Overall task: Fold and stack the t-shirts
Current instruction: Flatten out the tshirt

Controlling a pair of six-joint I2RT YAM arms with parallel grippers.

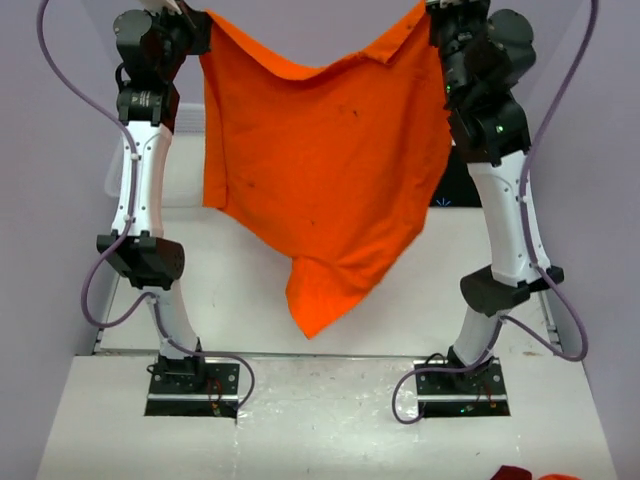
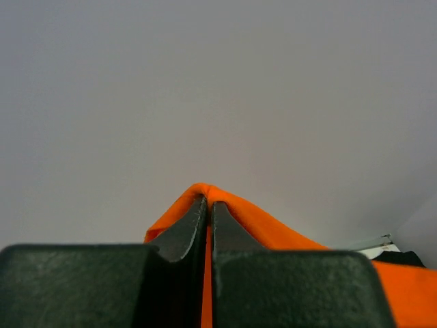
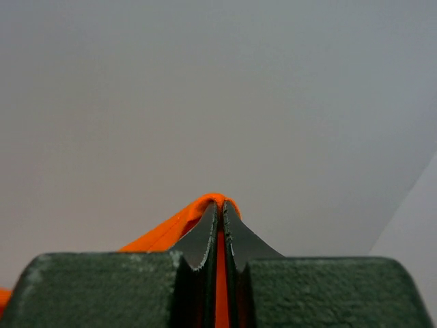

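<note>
The orange t-shirt [image 1: 320, 160] hangs spread in the air between my two raised arms, its lowest corner dangling to a point [image 1: 312, 320] above the table. High at the upper left, my left gripper [image 1: 195, 15] is shut on the shirt's top edge. The left wrist view shows its jaws [image 2: 208, 201] pressed together with orange cloth [image 2: 273, 229] folded over the tips. My right gripper [image 1: 432, 8] pinches the opposite top corner. Seen from the right wrist, it [image 3: 220, 203] is shut on orange cloth [image 3: 164, 232]. A dark patch [image 1: 458, 185] behind the right arm may be the black t-shirt; I cannot tell.
The white table [image 1: 230, 290] lies below the hanging shirt. A pale white object [image 1: 185, 160] stands behind the left arm. Small red and orange scraps [image 1: 535, 474] show at the bottom right edge. Both wrist views face a plain grey wall.
</note>
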